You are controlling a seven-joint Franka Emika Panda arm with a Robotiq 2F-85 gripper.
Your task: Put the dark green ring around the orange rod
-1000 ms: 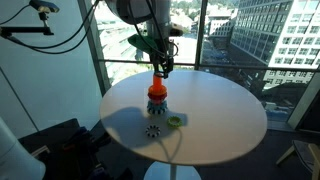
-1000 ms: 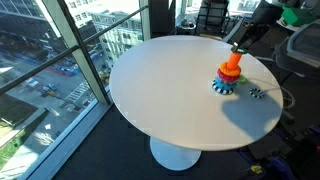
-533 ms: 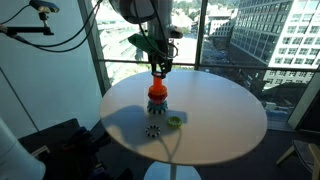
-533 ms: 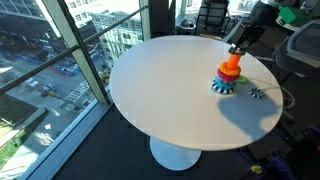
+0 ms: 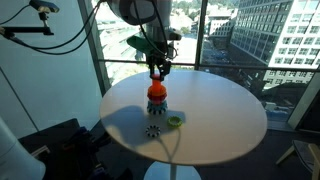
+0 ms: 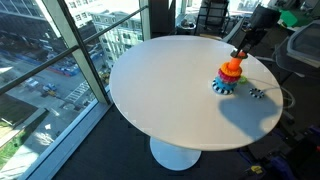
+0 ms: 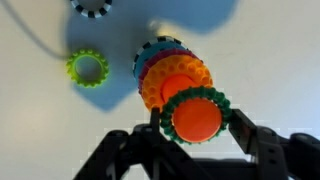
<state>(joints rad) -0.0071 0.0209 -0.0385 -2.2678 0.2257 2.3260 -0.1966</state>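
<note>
Round white table (image 5: 225,115): stack and loose rings carried on it.
Gripper (image 7: 195,124): poised directly over stack in both exterior views. Jaws partly closed, dark green ring (image 7: 193,93) pinched at opposite edges between fingers (image 7: 243,128).
Orange rod (image 7: 197,120): upright, rounded top seen through ring opening. Whether the tip is already encircled cannot be told. Orange, magenta and teal rings (image 7: 160,82) stacked lower on rod.
Yellow-green ring (image 7: 88,68): laid flat near stack, not touching.
Black-and-white toothed ring (image 7: 92,6): cut off by frame edge.
</note>
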